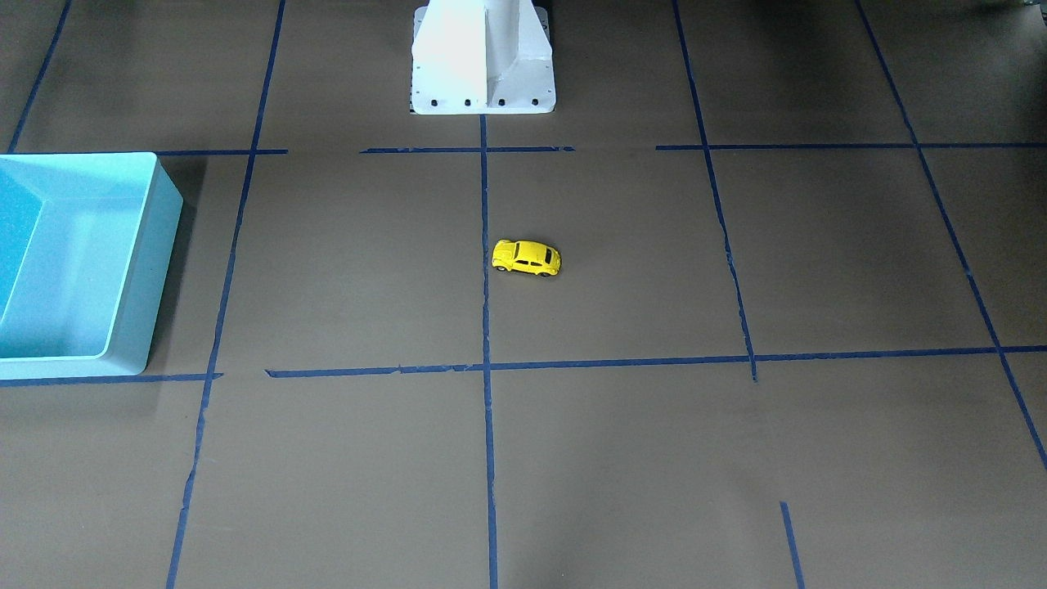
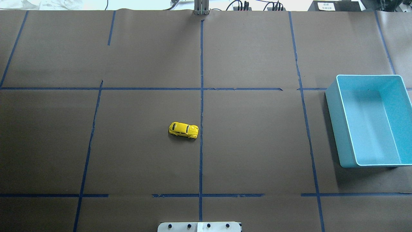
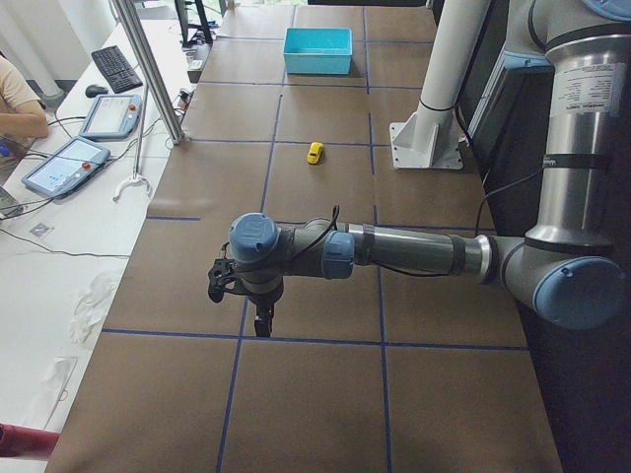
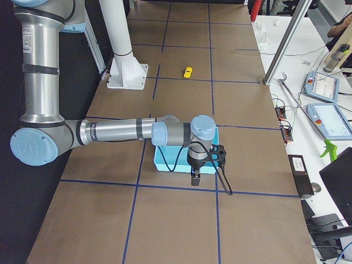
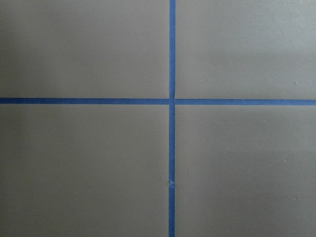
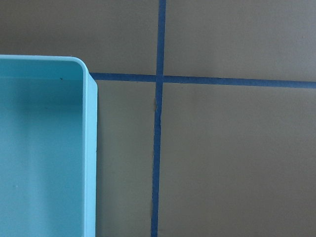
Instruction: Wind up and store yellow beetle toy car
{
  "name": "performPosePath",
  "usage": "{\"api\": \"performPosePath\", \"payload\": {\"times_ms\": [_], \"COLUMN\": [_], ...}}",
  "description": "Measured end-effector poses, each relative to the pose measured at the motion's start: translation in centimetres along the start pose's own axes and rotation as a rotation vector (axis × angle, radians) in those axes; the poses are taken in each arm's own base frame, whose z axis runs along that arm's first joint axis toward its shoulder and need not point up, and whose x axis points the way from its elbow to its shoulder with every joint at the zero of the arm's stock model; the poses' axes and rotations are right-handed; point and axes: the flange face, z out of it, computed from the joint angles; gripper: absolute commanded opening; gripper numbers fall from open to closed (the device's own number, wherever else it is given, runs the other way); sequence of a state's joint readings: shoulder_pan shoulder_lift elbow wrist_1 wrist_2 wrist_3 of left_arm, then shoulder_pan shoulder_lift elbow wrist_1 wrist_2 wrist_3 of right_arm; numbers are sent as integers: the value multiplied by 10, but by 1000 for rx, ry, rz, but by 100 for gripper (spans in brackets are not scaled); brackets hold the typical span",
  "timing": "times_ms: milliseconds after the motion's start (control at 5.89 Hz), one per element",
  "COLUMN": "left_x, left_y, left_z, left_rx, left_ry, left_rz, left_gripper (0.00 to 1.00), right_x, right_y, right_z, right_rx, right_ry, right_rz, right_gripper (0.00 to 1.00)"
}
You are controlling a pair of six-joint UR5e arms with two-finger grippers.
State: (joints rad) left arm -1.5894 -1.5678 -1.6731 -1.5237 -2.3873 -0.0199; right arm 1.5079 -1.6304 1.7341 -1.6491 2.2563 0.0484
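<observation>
The yellow beetle toy car (image 1: 527,258) (image 2: 183,130) stands on its wheels on the brown table, just beside the centre blue tape line, with nothing touching it. It is small and far off in the side views (image 3: 315,153) (image 4: 188,72). My left gripper (image 3: 263,320) hangs over the table's left end, far from the car, pointing down. My right gripper (image 4: 195,179) hangs at the outer side of the light blue bin (image 2: 334,122). Whether either gripper is open or shut, I cannot tell. Neither arm appears in the overhead or front views.
The light blue bin (image 1: 155,245) (image 6: 89,148) (image 3: 317,49) sits empty at the robot's right. The white robot base (image 1: 483,65) stands behind the car. Blue tape lines (image 5: 172,101) grid the table. A person's arm (image 3: 20,99) and tablets lie on a side desk.
</observation>
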Motion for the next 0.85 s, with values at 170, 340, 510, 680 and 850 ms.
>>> {"api": "performPosePath", "payload": {"times_ms": [170, 340, 510, 680, 850], "left_x": [-1, -2, -3, -5, -6], "left_y": [0, 0, 0, 1, 1], "left_z": [1, 3, 6, 8, 9], "left_rx": [-1, -6, -11, -16, -18], "left_ry": [0, 0, 0, 0, -1], "left_rz": [-1, -4, -4, -4, -5], "left_gripper": [100, 100, 100, 100, 100], "right_x": [1, 1, 2, 2, 2], "right_y": [0, 0, 0, 0, 0], "right_z": [1, 2, 2, 2, 2], "right_rx": [-1, -3, -4, -4, -4], "right_ry": [1, 2, 3, 2, 2], "right_rz": [4, 5, 4, 4, 4], "right_gripper": [100, 100, 100, 100, 100]}}
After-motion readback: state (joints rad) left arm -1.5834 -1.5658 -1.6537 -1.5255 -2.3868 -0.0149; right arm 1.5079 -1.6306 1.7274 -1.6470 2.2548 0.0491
